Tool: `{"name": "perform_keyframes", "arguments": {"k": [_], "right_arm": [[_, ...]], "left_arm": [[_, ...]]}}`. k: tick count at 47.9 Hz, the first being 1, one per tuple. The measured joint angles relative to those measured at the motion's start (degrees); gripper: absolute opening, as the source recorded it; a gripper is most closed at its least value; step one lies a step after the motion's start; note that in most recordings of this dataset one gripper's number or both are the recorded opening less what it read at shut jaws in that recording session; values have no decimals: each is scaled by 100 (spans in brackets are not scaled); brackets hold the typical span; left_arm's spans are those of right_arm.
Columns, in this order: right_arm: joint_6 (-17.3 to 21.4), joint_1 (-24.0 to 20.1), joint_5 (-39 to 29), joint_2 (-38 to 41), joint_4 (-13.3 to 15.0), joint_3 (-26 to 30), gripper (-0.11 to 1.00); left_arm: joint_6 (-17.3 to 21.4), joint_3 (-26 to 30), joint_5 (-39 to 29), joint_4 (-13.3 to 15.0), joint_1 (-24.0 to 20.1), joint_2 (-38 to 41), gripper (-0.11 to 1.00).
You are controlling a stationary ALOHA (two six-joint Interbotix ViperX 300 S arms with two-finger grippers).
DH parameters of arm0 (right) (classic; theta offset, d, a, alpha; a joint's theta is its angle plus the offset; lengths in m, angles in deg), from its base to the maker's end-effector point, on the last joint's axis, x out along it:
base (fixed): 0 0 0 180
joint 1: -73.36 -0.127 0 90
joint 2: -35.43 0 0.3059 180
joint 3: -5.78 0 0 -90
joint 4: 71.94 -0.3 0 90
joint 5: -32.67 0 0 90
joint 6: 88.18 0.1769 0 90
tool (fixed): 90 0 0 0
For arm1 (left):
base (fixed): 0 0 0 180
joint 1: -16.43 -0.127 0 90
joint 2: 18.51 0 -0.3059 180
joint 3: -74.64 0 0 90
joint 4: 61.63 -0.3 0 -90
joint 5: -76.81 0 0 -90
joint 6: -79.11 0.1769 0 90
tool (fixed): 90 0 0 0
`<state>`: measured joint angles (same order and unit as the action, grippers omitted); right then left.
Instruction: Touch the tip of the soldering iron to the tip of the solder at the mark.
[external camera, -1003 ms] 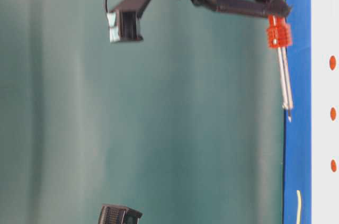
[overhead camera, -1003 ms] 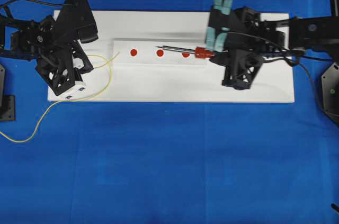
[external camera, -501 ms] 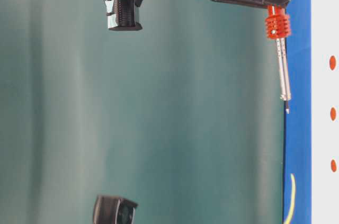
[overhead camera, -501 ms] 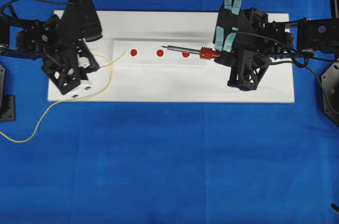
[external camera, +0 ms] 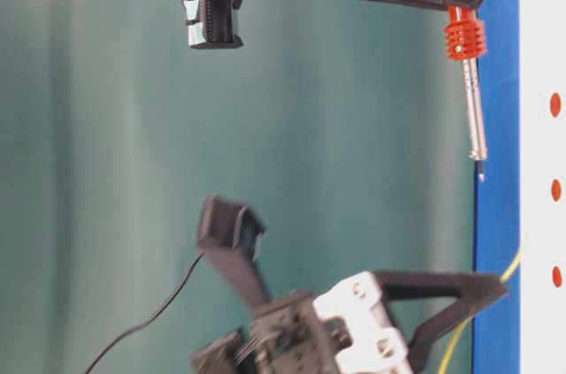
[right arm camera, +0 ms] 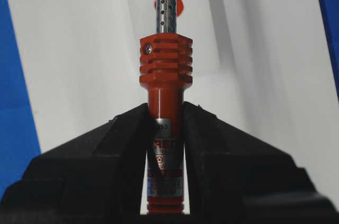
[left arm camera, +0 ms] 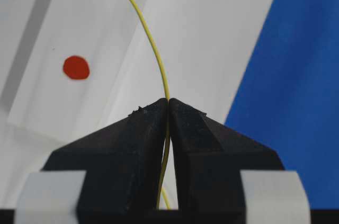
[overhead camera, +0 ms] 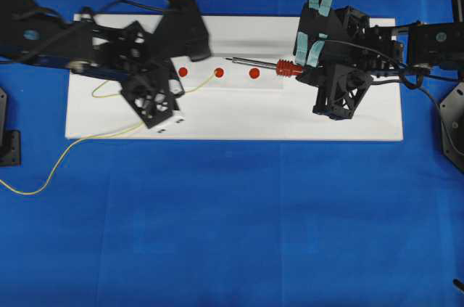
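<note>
A matte blue cloth (overhead camera: 239, 234) covers the bench, and a flat white rectangular board (overhead camera: 232, 122) lies across its far half. A smaller raised white strip (overhead camera: 235, 82) sits along the middle of the board, bearing three round red marks (overhead camera: 219, 72) in a row.

The left gripper (overhead camera: 172, 83), black and angular, hangs over the left end of that strip; its jaws are pressed together, pinching the solder (left arm camera: 153, 49). The right gripper (overhead camera: 313, 67), black with pale teal tape on its camera mount, sits over the board's right part, its jaws clamped on the handle of the soldering iron (overhead camera: 264, 66).

The iron is pen-shaped: a ribbed red-orange collar, a perforated silver shaft, a dark point. It juts from the right gripper toward the left, above the strip's far edge, its tip between the middle and right marks.

The solder is a thin yellow-green wire. It trails from the bench's left edge, across the board, through the left jaws, then arcs forward; in the left wrist view its free tip touches the edge of a red mark.
</note>
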<state>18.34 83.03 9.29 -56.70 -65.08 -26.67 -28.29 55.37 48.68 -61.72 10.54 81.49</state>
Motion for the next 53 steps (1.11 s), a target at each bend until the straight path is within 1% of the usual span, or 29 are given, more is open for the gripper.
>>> {"name": "perform_keyframes", "arguments": {"k": [10,35,53], "right_arm": [[0,0,0,9,44,-18,6],[-9,-26,9,18,44,-18,6],[0,-97,-88,598,44,229,6]], "left_arm": [[0,246,-202,0,-9,316,2],[-26,237,-264,0,-70,334,2],[-26,237,-272,0,-97,343,2]]}}
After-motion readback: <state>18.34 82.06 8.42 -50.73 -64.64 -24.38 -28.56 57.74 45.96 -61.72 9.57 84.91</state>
